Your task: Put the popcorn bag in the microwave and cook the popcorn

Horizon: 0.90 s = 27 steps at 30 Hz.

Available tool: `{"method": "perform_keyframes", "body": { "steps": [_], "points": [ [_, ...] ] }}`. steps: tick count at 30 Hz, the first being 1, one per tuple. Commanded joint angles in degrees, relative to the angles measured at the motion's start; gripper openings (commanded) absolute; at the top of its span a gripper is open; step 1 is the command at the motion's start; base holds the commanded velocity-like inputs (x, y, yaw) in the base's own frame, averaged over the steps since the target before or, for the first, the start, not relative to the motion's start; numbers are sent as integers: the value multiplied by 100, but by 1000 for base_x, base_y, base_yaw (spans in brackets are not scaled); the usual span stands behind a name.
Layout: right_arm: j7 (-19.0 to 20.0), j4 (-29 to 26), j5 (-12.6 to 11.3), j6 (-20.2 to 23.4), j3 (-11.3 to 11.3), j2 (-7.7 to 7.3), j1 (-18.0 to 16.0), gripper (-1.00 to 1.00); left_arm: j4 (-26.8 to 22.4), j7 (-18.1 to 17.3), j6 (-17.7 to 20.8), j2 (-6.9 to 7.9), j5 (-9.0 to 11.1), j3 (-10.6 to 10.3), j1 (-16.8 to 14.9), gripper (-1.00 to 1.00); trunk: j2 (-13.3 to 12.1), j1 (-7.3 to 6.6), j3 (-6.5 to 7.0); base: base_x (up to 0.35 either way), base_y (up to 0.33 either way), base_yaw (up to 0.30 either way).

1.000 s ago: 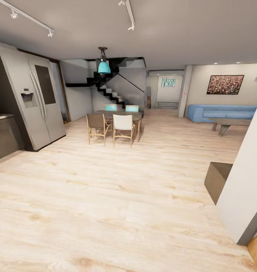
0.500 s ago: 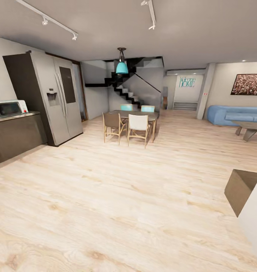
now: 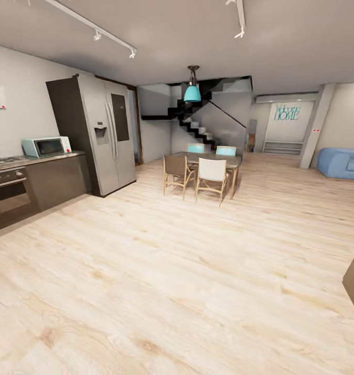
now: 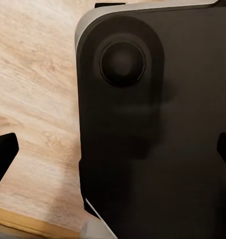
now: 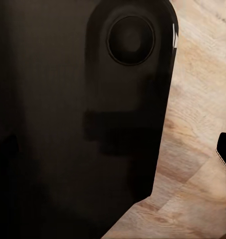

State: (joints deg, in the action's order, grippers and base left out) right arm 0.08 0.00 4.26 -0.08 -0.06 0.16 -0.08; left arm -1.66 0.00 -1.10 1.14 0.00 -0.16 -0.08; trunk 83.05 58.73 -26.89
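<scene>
Far ahead and to the left of both claws, the microwave [image 3: 46, 147] sits on the countertop [image 3: 52, 159] beside the fridge [image 3: 101, 140]; the popcorn bag cannot be picked out. Each claw hangs by the robot's dark body [image 4: 152, 124] over the floor [image 3: 177, 271], fingertips wide at the edges and holding nothing. The risk, I judge, is approaching badly angled, since the bag's spot is unknown.

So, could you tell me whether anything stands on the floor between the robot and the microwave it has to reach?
Nothing visible does. The microwave sits on the countertop beside the fridge, and the wooden floor leading there looks open. The dining table stands well off to the side.
</scene>
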Motion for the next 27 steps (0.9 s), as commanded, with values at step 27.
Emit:
{"method": "perform_keyframes", "body": {
  "steps": [27],
  "points": [
    [-17, 0, 47, -1, -13, -26, -1, 100, -100, 62, -202, -288, 230, 78, -1, 100, 2, 0, -4, 53, 0, 278]
  ]
}}
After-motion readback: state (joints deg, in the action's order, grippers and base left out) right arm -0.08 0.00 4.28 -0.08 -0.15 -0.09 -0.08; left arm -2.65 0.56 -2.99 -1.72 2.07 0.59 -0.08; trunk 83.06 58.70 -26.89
